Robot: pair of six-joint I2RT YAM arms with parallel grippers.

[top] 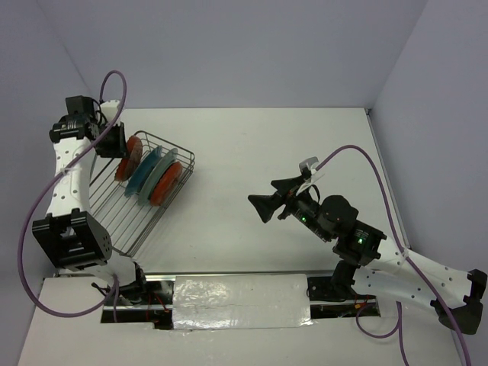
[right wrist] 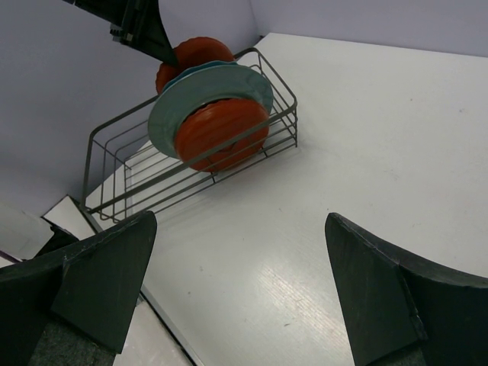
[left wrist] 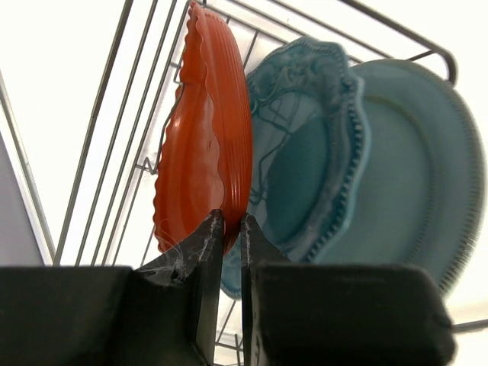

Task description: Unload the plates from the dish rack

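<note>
The dish rack (top: 126,210) stands at the table's left with plates upright between its prongs. From the back they are a red-orange plate (top: 131,158), a scalloped teal plate (top: 146,169), a larger grey-teal plate (top: 156,177) and a second red-orange plate (top: 166,184). My left gripper (top: 118,149) reaches down at the rack's far end. In the left wrist view its jaws (left wrist: 231,219) pinch the rim of the back red-orange plate (left wrist: 202,137), with the scalloped teal plate (left wrist: 305,152) just behind. My right gripper (top: 261,191) hovers over the table's middle, open and holding nothing (right wrist: 240,219).
The rack's wire wall (right wrist: 114,164) faces my right gripper across bare white table (right wrist: 358,130). A white panel (top: 240,301) runs along the near edge between the arm bases. Purple-grey walls close the left and back sides. Purple cables (top: 114,80) loop above each arm.
</note>
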